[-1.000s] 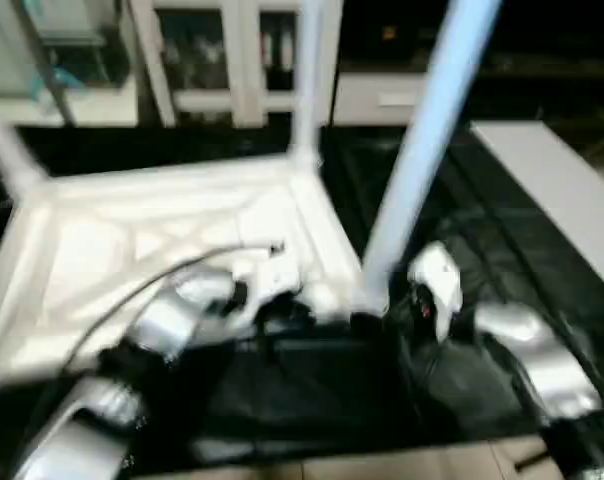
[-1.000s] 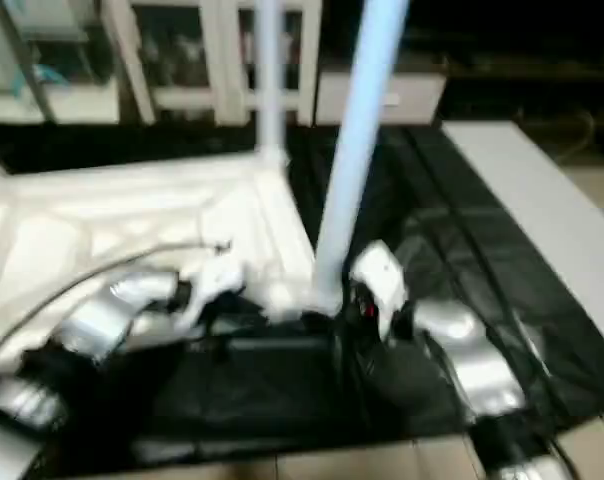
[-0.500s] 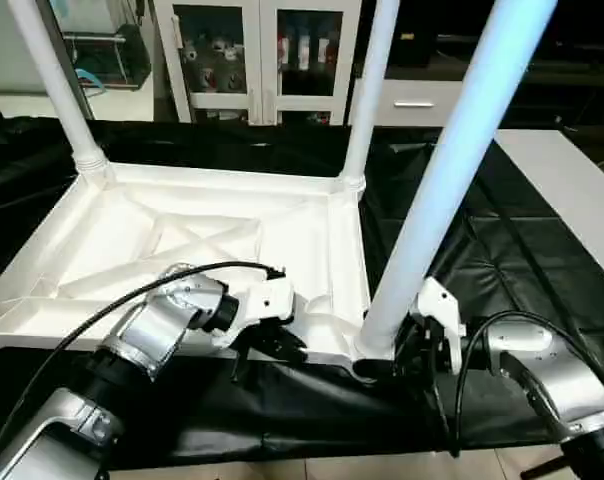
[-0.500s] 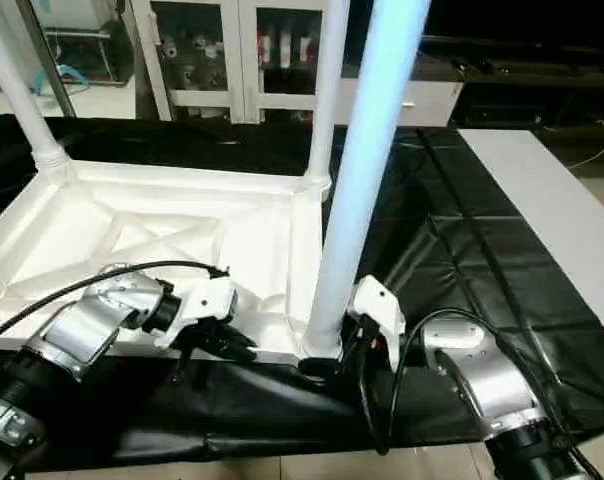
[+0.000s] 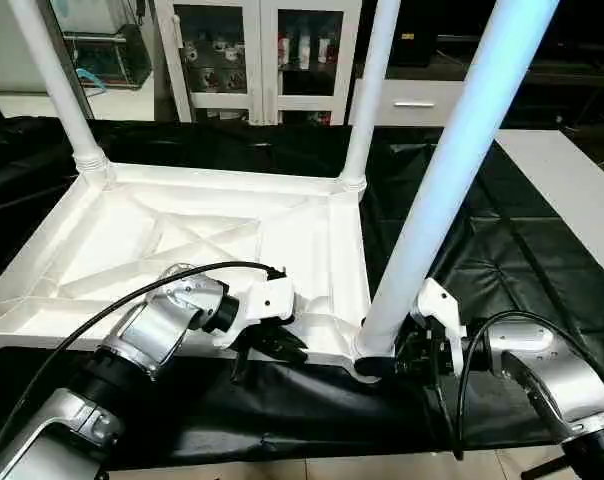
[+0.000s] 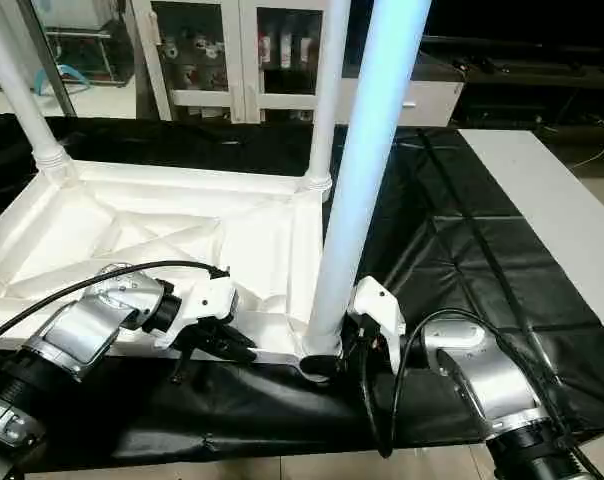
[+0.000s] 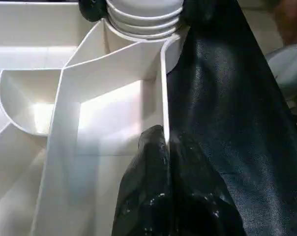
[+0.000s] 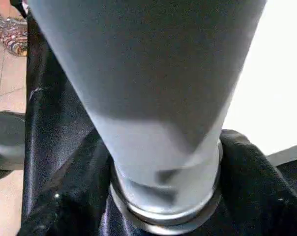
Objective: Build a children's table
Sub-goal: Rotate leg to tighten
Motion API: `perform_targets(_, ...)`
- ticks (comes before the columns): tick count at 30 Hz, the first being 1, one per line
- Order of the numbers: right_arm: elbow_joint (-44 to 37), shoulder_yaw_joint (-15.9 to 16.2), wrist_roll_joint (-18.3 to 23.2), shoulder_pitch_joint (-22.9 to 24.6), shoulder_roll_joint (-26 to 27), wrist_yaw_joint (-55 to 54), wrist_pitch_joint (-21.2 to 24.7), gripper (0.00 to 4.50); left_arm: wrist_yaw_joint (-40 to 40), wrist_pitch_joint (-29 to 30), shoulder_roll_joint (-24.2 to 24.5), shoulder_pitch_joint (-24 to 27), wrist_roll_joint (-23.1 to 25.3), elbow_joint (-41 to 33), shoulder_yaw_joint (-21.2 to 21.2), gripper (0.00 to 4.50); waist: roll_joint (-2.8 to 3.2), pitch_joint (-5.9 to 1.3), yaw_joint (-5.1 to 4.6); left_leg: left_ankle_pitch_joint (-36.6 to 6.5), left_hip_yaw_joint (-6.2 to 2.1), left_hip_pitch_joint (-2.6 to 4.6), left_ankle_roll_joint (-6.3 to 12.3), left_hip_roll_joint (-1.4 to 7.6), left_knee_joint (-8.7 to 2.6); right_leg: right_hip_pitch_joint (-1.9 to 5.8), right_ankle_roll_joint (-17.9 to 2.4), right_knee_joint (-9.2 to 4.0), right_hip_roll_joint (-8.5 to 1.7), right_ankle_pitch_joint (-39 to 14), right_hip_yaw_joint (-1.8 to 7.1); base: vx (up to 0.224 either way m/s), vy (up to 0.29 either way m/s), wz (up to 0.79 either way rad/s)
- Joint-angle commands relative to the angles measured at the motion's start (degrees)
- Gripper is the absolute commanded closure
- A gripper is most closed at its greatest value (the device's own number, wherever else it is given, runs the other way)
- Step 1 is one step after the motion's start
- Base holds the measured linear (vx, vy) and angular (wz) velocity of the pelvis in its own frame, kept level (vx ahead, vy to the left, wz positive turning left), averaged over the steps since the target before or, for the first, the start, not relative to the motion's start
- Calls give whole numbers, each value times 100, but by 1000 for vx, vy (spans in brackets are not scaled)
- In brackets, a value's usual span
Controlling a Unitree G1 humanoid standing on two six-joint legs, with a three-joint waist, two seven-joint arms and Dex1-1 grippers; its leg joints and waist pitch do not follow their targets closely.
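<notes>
Table top [image 5: 202, 250] upside down on black-draped surface [image 5: 502, 250]. My left tool [image 5: 272, 345] pinched tight on its near rim. My right tool [image 5: 407, 360] hugs base of near corner leg [image 5: 452, 170]; grip unclear.

The white plastic rectangular table top [image 5: 197, 250] lay upside down on black sheeting, its X-ribbed underside facing up and its raised rim all round. Three long, tapered, round white legs stood upright in its rounded corner sockets: one at the far left corner [image 5: 54, 75], one at the far right corner [image 5: 367, 95], and one at the near right corner [image 5: 452, 170], leaning slightly to the right as it rose.
</notes>
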Motion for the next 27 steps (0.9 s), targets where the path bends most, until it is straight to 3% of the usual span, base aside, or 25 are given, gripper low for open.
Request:
perform_targets(1, -158, 41, 93, 55, -13, 32, 67, 166, -189, 19, -2, 90, 78, -64, -296, 450, 4, -309, -31, -934, -143, 50, 221, 321, -455, 271, -1313, -355, -403, -1103, 360, 0, 0, 0)
perform_targets(6, -145, 16, 96, 81, 83, -54, 111, 178, -151, 87, -14, 132, 43, -99, -266, 450, -5, -297, -29, -1037, -143, 53, 195, 322, -462, 264, -1273, -377, -407, -1299, 359, 0, 0, 0)
perform_targets(7, 124, -40, -109, -21, 293, -516, 5, 178, 115, 114, -129, 115, 70, -3, -179, 450, -22, -297, -32, -1027, -141, 52, 186, 320, -460, 263, -1259, -383, -409, -1319, 361, 0, 0, 0)
perform_targets(9, 363, -113, -264, -120, 480, -932, -72, 178, 372, 146, -245, 82, 104, 110, -98, 450, -12, -266, -65, -1222, -152, 38, 99, 309, -482, 243, -1168, -432, -415, -1722, 351, 0, 0, 0)
perform_targets(10, 448, -158, -285, -157, 555, -1081, -59, 178, 473, 175, -296, 64, 113, 159, -65, 450, -40, -261, -76, -1314, -155, 50, 65, 304, -481, 238, -1107, -457, -414, -1930, 342, 0, 0, 0)
perform_targets(11, 614, -218, -318, -226, 674, -1309, -49, 178, 673, 170, -390, 24, 138, 269, -6, 450, -37, -257, -130, -1486, -185, 50, -1, 297, -487, 237, -959, -493, -427, -2350, 336, 0, 0, 0)
perform_targets(14, 1261, -441, -446, -533, 1245, -2337, -40, 178, 1628, 262, -840, -208, 247, 841, 258, 450, -36, -235, -211, -1773, -202, 90, -90, 273, -476, 170, -805, -579, -424, -2904, 306, 0, 0, 0)
perform_targets(16, 1577, -537, -553, -727, 1628, -3062, -37, 179, 2190, 349, -1115, -374, 304, 1187, 387, 450, -56, -257, -272, -1676, -225, 44, -103, 272, -495, 200, -709, -577, -423, -2817, 306, 0, 0, 0)
perform_targets(20, 2295, -771, -763, -1141, 2256, -4429, -28, 180, 3098, 432, -1559, -651, 456, 1693, 508, 450, -63, -246, -359, -1864, -254, 41, -124, 243, -482, 180, -574, -638, -434, -3230, 263, 0, 0, 0)
perform_targets(22, 2539, -915, -735, -1277, 2438, -4838, -75, 180, 3337, 490, -1700, -732, 470, 1842, 558, 450, -56, -276, -354, -1749, -238, 83, -81, 243, -469, 153, -600, -648, -450, -3072, 291, 0, 0, 0)
perform_targets(24, 3223, -1111, -706, -1695, 2880, -5589, -299, 180, 4009, 505, -2096, -998, 571, 2347, 679, 450, -43, -277, -361, -1536, -221, 36, -30, 260, -490, 177, -794, -578, -421, -2439, 307, 0, 0, 0)
perform_targets(25, 3439, -1136, -734, -1841, 3019, -5736, -414, 180, 4252, 439, -2216, -1095, 627, 2543, 719, 450, -33, -267, -384, -1607, -210, 46, -43, 252, -491, 151, -829, -584, -412, -2466, 301, 0, 0, 0)
perform_targets(26, 3542, -1152, -750, -1911, 3086, -5801, -479, 180, 4372, 396, -2271, -1143, 655, 2642, 739, 450, -33, -292, -388, -1660, -218, 75, -98, 245, -482, 169, -872, -577, -413, -2405, 294, 0, 0, 0)
perform_targets(27, 3578, -1146, -758, -1940, 3120, -5778, -535, 180, 4402, 364, -2284, -1161, 674, 2680, 735, 450, -53, -303, -374, -1552, -202, 54, -31, 246, -478, 194, -922, -565, -423, -2145, 308, 0, 0, 0)
